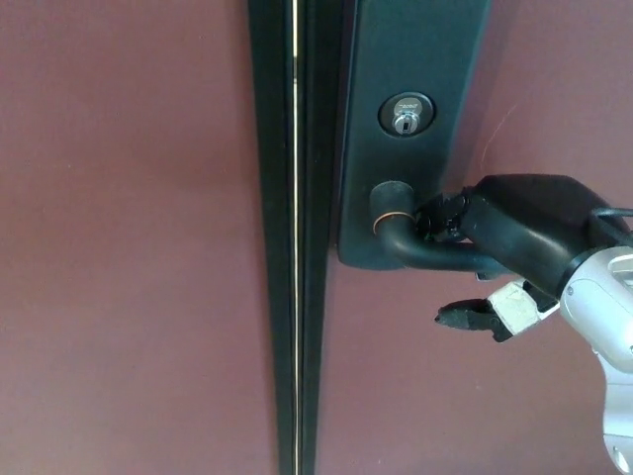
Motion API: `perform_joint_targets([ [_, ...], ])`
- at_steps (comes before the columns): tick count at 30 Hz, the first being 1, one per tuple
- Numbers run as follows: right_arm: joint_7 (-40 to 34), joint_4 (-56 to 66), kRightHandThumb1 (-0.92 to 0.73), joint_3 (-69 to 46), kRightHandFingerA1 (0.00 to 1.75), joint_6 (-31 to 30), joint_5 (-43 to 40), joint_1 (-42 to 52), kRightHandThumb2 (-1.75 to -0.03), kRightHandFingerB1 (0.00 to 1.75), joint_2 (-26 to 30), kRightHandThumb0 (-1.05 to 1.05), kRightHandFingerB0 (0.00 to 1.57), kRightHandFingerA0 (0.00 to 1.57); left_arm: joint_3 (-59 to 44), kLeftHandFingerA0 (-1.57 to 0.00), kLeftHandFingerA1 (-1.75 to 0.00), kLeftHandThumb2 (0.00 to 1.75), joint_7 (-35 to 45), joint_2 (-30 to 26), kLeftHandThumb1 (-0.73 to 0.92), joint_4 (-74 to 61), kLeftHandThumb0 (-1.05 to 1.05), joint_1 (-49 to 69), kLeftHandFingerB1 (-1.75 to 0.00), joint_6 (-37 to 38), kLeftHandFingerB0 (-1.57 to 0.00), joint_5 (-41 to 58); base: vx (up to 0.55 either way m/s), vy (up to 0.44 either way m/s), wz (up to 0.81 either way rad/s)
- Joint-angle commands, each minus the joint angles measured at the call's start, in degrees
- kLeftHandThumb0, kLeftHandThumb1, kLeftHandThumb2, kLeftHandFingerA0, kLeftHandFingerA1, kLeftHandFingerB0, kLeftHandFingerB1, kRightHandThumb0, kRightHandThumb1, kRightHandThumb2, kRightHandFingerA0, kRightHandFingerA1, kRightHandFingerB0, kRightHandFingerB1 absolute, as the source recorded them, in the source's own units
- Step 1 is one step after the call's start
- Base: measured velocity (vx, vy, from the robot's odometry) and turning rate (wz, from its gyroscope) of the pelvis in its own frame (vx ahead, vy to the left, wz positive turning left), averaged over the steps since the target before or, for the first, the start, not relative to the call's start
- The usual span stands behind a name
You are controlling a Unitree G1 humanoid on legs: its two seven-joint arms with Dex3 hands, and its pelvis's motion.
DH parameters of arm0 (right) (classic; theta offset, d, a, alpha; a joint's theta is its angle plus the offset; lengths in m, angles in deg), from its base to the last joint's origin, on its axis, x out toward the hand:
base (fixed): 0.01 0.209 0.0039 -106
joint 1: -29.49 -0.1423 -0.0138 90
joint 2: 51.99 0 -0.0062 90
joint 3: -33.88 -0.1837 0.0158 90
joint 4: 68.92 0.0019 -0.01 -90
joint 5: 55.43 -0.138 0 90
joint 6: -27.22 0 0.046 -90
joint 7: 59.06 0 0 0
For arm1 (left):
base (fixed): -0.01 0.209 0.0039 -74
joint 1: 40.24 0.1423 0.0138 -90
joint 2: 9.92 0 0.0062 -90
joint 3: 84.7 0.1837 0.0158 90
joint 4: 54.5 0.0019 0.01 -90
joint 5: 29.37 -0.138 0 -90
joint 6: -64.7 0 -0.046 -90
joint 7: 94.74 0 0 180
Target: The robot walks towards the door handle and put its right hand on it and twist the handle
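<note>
A dark lever door handle (420, 252) sticks out to the right from a dark backplate (410, 59) on the maroon door. A round silver keyhole (406, 114) sits above its hub. My right hand (519, 237) comes in from the right and lies on top of the lever, covering its outer part. The fingertips (442, 214) reach almost to the hub. The thumb (470, 317) juts out below the lever with a gap to it, so the hand is open rather than closed around the handle. The lever looks level. My left hand does not show.
A dark vertical door edge with a thin bright seam (295, 237) runs top to bottom just left of the backplate. Maroon door panels (129, 247) fill both sides. My white right forearm (608, 307) enters at the lower right.
</note>
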Motion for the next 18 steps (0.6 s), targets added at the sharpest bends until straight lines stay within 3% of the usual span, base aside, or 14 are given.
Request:
perform_joint_targets([
  [1,3.20,-1.89,-0.52,1.40,0.85,1.33,-1.69,2.52,-0.56,0.55,-0.22,-0.49,0.78,0.86,-0.13,-0.62,-0.45,0.57,-0.15,-0.53,0.59,0.02,-0.31,0.10,-0.39,0.18,-0.49,-0.39,0.00,0.000,0.00],
  [18,3.26,-1.44,-0.52,-0.14,0.86,2.26,-2.07,2.47,-0.56,0.56,-0.16,-0.46,0.78,0.85,0.22,-0.63,-0.46,0.57,-0.15,-0.68,0.58,-0.03,-0.32,0.08,-0.39,0.16,-0.48,-0.72,0.00,0.000,0.00],
])
